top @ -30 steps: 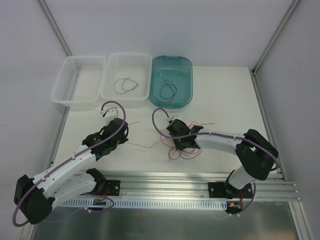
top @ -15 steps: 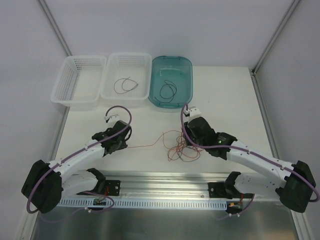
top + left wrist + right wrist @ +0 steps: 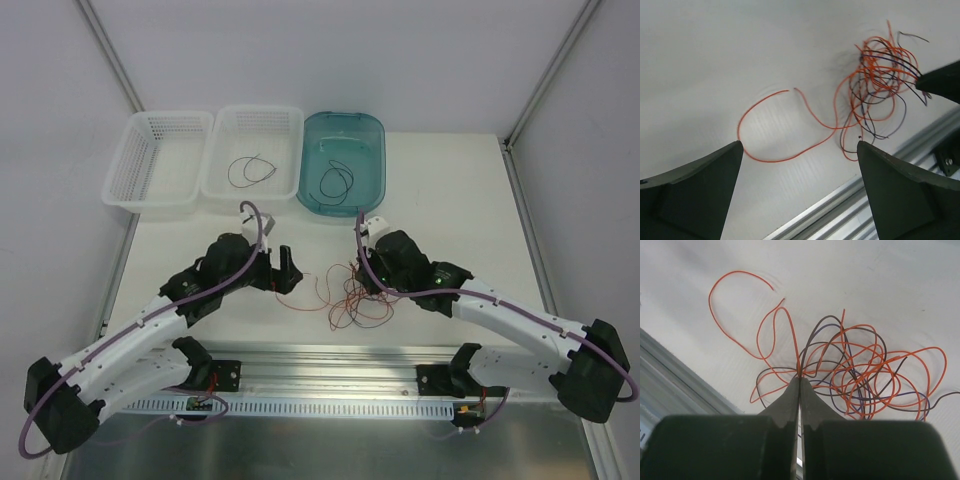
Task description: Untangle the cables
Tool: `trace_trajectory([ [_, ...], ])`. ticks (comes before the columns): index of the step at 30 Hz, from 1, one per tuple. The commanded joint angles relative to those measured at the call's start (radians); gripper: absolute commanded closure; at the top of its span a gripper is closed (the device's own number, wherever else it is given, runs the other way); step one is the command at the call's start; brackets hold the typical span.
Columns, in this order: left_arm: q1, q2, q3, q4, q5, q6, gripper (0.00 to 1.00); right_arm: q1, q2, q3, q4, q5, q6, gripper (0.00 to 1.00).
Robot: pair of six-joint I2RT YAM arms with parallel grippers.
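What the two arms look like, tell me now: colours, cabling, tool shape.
Both arms match: the left arm and right arm have white links between bulky black joints, and a thin purple cable runs along each, looping free near the wrist. The left tool and right tool each have two dark wedge-shaped fingers tapering to a point. No markings are legible.

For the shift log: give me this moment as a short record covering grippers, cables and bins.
left gripper: open, holding nothing
right gripper: shut on the cable tangle
cable tangle: red-orange and black wires, one orange strand trailing toward the left gripper
middle white basket: one dark cable
teal bin: one dark cable
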Motion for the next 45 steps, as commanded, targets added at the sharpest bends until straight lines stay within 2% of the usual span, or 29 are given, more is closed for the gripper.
trace_trajectory([
  [1,-0.109,0.094,0.049,0.142,0.084,0.178,0.01,0.007,0.001,0.051,0.050,-0.084,-0.051,0.99],
  [4,-0.192,0.203,0.107,0.179,0.056,0.237,0.01,0.012,-0.003,0.054,0.044,-0.095,-0.053,0.99],
  [9,-0.210,0.336,0.178,0.262,0.035,0.322,0.06,0.024,-0.026,0.048,0.042,-0.135,-0.053,1.00],
  [12,-0.216,0.396,0.198,0.317,0.076,0.383,0.10,0.030,-0.031,0.046,0.042,-0.141,-0.045,0.99],
  [15,-0.226,0.456,0.213,0.343,0.134,0.434,0.17,0.030,-0.032,0.043,0.042,-0.141,-0.037,0.99],
  [16,-0.232,0.485,0.216,0.346,0.160,0.454,0.24,0.032,-0.040,0.041,0.042,-0.140,-0.036,0.99],
  [18,-0.238,0.510,0.224,0.348,0.171,0.471,0.31,0.030,-0.046,0.037,0.038,-0.135,-0.034,0.99],
  [24,-0.247,0.527,0.190,0.365,0.230,0.455,0.37,0.032,-0.063,0.029,0.025,-0.115,-0.036,0.99],
  [26,-0.249,0.528,0.181,0.378,0.231,0.451,0.44,0.032,-0.060,0.028,0.027,-0.115,-0.033,0.99],
  [29,-0.250,0.534,0.184,0.383,0.239,0.449,0.61,0.032,-0.055,0.026,0.034,-0.117,-0.034,0.99],
  [30,-0.250,0.537,0.187,0.386,0.240,0.446,0.77,0.032,-0.054,0.025,0.033,-0.115,-0.034,0.99],
  [31,-0.250,0.536,0.186,0.385,0.239,0.448,0.85,0.030,-0.054,0.020,0.034,-0.109,-0.034,0.99],
  [32,-0.250,0.528,0.184,0.385,0.236,0.445,1.00,0.032,-0.054,0.018,0.030,-0.110,-0.034,0.99],
  [37,-0.250,0.466,0.158,0.383,0.199,0.443,1.00,0.023,-0.045,-0.009,0.010,0.046,-0.004,0.99],
  [39,-0.250,0.411,0.138,0.383,0.176,0.399,1.00,0.010,-0.032,-0.026,0.002,0.083,0.007,0.98],
  [45,-0.235,0.231,0.094,0.348,-0.034,0.334,1.00,-0.057,0.055,-0.052,-0.030,0.123,0.064,0.97],
])
